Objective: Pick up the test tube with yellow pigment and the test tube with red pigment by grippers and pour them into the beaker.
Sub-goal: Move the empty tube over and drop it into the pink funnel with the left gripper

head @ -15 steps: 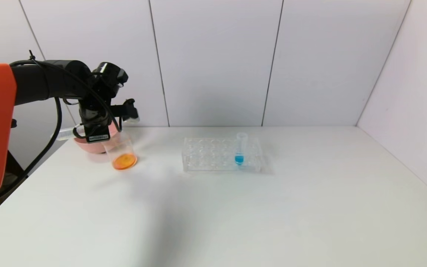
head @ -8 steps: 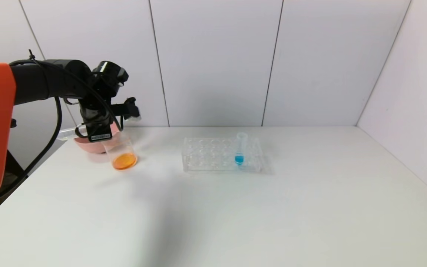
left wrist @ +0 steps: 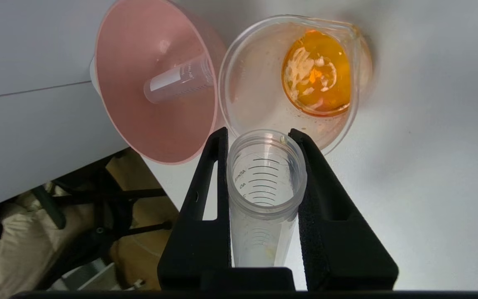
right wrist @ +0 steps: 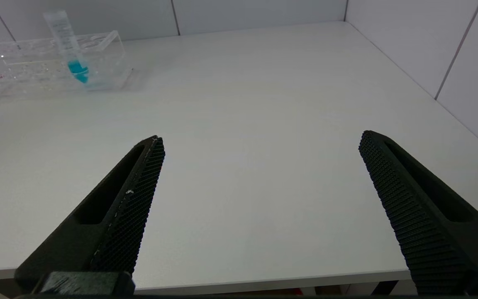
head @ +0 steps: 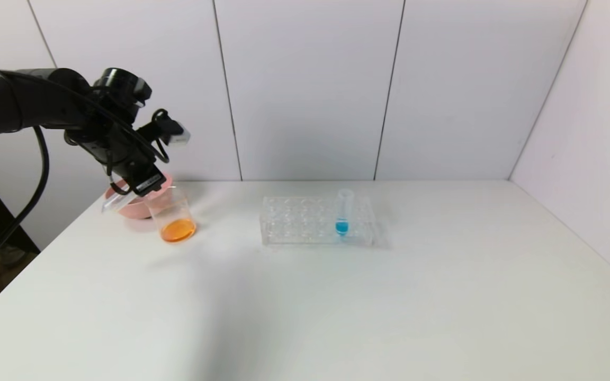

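Head view. Left arm point(head: 45, 106) is reaching in from the upper left of the frame, wrist bending downward; left gripper point(head: 138, 182) is hanging over the pink bowl point(head: 130, 209) and the beaker point(head: 171, 217), pinching an emptied test tube point(head: 114, 201) that is lying tilted, one end poking out toward the left. The beaker is standing at left centre, just beside the bowl, holding orange liquid. The clear rack point(head: 316, 221) is sitting at centre, one tube with blue liquid point(head: 343, 212) standing upright in it. Right arm is not showing here.

Left wrist view. Both black fingers point(left wrist: 326, 199) are pressing against the sides of the held tube point(left wrist: 266, 187), its open mouth facing the camera at lower centre; which pigment it carried cannot be told. The beaker point(left wrist: 259, 91) is showing at upper centre, the bowl point(left wrist: 139, 116) at upper left with a second emptied tube point(left wrist: 179, 79) lying inside.

Right wrist view. Right gripper point(right wrist: 259, 145) is hovering low over the bare white table point(right wrist: 255, 104), fingers spread wide, gripping nothing. The rack point(right wrist: 35, 66) and blue tube point(right wrist: 69, 43) are appearing at upper left.
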### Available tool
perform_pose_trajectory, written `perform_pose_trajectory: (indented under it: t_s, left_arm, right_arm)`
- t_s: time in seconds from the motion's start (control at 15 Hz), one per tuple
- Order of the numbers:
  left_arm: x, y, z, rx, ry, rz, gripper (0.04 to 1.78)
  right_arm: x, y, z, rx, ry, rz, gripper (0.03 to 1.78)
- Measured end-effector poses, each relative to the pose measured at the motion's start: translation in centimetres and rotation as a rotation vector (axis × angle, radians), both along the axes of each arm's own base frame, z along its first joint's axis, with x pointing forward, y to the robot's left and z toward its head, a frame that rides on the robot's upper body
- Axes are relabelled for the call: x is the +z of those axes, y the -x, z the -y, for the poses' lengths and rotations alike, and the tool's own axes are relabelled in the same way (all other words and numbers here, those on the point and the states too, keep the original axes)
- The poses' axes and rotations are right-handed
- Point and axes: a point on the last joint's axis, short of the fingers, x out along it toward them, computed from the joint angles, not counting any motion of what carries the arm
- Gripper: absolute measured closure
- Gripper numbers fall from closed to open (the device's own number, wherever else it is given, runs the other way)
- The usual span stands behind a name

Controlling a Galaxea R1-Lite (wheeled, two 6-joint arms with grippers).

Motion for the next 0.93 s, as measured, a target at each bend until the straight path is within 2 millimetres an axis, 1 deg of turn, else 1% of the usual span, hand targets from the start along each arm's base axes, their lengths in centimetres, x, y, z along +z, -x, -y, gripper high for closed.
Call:
perform_pose_trajectory:
  t_s: [0.13, 0.27, 0.4, 0.6, 0.8, 0.93]
  left_arm:
    - [1.0, 0.0, -0.6, 0.098, 0.140, 0.112, 1.35]
    - [1.5, -0.1, -1.2, 0.228, 0.277, 0.237, 1.35]
    - [1.2, 0.6, -2.3, 0.320, 0.365, 0.335, 1.35]
    - [0.1, 2.2, -4.0, 0.372, 0.425, 0.486, 1.35]
    - [-0.3, 3.9, -5.8, 0.434, 0.507, 0.748, 1.35]
    - [0.1, 4.3, -6.6, 0.492, 0.584, 0.907, 1.35]
  right_arm:
    - [0.0, 0.0, 0.0, 0.000, 0.000, 0.000, 0.10]
    - [0.0, 0.0, 0.0, 0.000, 0.000, 0.000, 0.10]
    - [0.0, 0.0, 0.0, 0.000, 0.000, 0.000, 0.10]
    - [0.0, 0.0, 0.0, 0.000, 0.000, 0.000, 0.10]
    - [0.0, 0.0, 0.0, 0.000, 0.000, 0.000, 0.10]
    - [0.0, 0.0, 0.0, 0.000, 0.000, 0.000, 0.10]
